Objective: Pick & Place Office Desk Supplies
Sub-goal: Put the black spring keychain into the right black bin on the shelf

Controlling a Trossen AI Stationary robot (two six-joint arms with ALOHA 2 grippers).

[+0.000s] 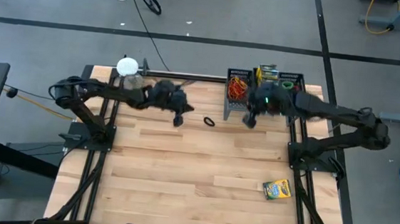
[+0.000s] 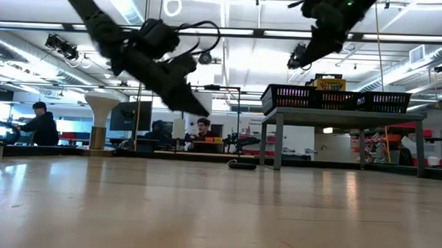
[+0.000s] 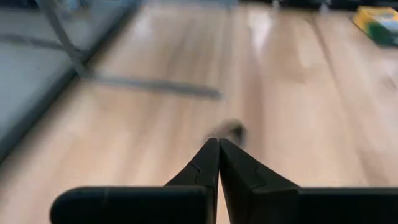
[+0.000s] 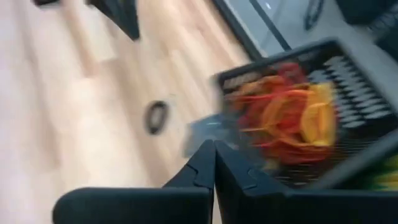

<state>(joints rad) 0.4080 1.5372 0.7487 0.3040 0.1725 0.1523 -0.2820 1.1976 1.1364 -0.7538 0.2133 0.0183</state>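
Pale wood planks make up the table (image 1: 182, 161), framed by dark metal struts and standing on a grey floor crossed by dark lines, with cables trailing at the top of the high view. In the low view the room behind is a bright open workspace with ceiling lights, desks and seated people at the left and middle; no writing can be read anywhere.

At the upper middle of the high view sits the black wire-mesh rack (image 1: 238, 95), one compartment holding a tangle of red, orange and yellow rubber bands (image 4: 286, 121), with a crayon box (image 1: 268, 73) standing in it at the upper edge. A second crayon box (image 1: 276, 189) lies flat at the lower right of the table. A single black rubber band (image 1: 209, 121) lies on the wood just left of the rack.

The left gripper (image 3: 217, 144) hangs above the table left of that band, its fingers pressed together on nothing. The right gripper (image 4: 213, 148), fingers likewise pressed together and empty, is at the rack's lower edge. A white round-topped object (image 1: 127, 67) stands at the upper left.
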